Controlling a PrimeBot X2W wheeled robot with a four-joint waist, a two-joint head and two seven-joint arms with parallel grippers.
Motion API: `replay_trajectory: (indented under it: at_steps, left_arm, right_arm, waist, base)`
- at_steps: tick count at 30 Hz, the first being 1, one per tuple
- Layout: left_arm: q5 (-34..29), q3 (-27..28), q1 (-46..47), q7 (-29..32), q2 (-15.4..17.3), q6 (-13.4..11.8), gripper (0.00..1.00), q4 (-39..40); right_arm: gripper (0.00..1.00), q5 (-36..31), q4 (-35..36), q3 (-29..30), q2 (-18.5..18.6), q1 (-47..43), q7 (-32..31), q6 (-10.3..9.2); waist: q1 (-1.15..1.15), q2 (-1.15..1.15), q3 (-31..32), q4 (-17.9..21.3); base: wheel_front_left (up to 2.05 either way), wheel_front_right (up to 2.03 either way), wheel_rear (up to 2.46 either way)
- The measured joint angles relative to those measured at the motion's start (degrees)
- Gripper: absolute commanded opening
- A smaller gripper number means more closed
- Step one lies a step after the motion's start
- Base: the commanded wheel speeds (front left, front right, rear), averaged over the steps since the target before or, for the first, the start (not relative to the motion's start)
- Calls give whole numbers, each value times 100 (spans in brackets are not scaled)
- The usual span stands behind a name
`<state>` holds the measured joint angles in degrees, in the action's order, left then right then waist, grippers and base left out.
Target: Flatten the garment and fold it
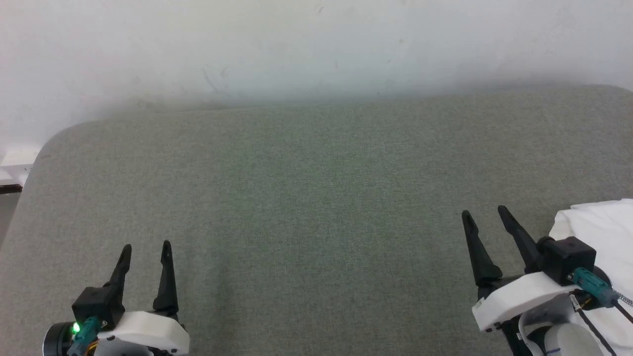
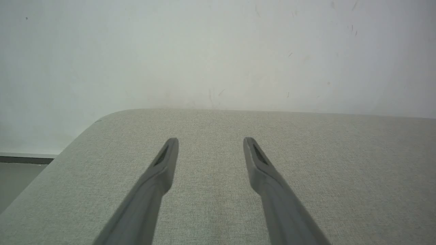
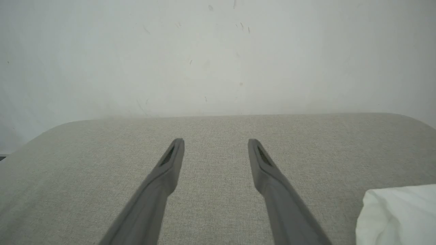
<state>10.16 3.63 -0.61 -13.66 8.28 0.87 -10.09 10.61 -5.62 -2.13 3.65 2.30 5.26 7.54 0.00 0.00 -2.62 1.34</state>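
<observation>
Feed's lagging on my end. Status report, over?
Both open and empty: left gripper, right gripper. White soft-fabric garment heaped at right of grey-green cloth-covered table, beside right gripper, not gripped. No obstacle seen between them.

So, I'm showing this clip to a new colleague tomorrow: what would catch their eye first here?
First, the wide grey-green table stretching to a white wall. Next, the left gripper at the lower left and the right gripper at the lower right, both open and holding nothing, with their fingers pointing towards the wall. Last, the white garment, lying at the table's right edge just beside the right gripper.
</observation>
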Motion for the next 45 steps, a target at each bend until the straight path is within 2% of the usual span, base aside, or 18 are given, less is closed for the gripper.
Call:
replay_trajectory:
  at_steps: [2, 3, 45]
  left_arm:
    - [0, 0, 4, -19, 13, 0, 100, -19]
    - [0, -7, 7, -34, 22, 1, 0, -20]
    - [-272, -100, 6, 391, -138, 1, 0, 261]
  right_arm:
    - [100, -9, -4, -2, 0, 11, 1, 0]
    - [0, -21, -8, -1, 0, 11, 4, 0]
    - [0, -311, 124, 49, -2, -26, -168, 0]
  waist:
    - [0, 0, -17, -18]
    - [0, 0, -22, -27]
    - [0, 0, 65, -62]
  base:
    - [0, 0, 0]
    - [0, 0, 0]
    - [0, 0, 0]
